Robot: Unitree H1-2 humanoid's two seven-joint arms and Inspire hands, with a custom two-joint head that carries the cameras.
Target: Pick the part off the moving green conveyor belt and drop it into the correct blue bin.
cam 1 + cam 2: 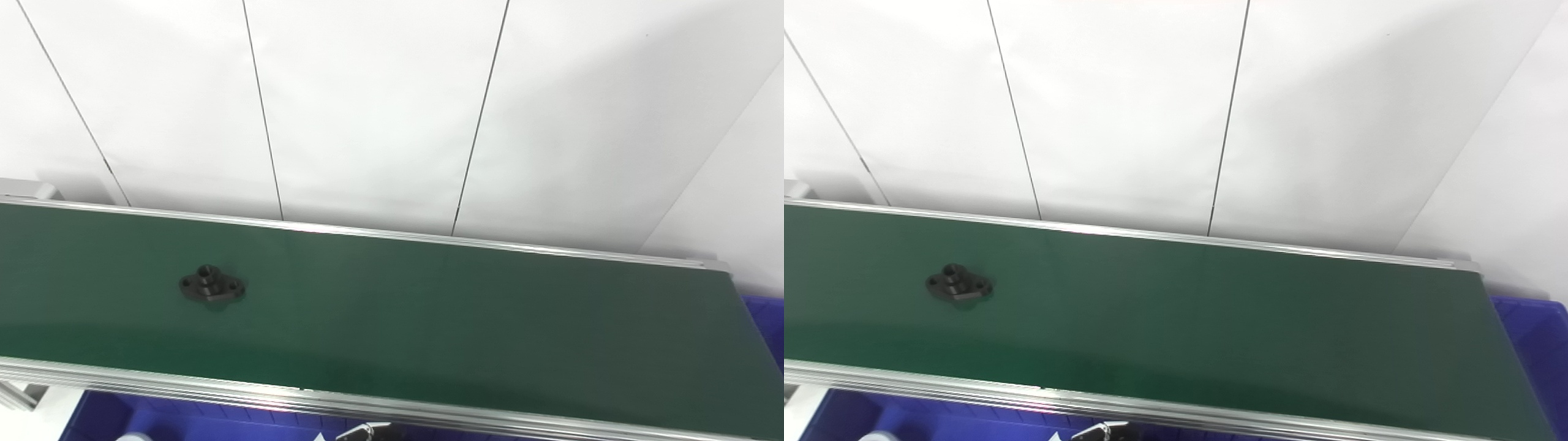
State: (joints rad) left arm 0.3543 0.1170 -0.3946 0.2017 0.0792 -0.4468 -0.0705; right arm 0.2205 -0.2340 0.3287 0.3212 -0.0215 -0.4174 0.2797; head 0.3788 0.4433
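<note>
A black flanged part (pixel 212 286) with a raised round hub and small holes lies flat on the green conveyor belt (pixel 429 318), in its left portion about midway across the belt's width. The right eye view has the same part (pixel 959 286). I cannot make out my hands for certain in either view. Nothing touches the part.
Blue bins show below the belt's near rail (pixel 202 422) and past its right end (pixel 1531 331). A small dark and silvery piece (pixel 364 432) pokes up at the bottom edge; I cannot tell what it is. A white panelled wall (pixel 380 104) stands behind the belt.
</note>
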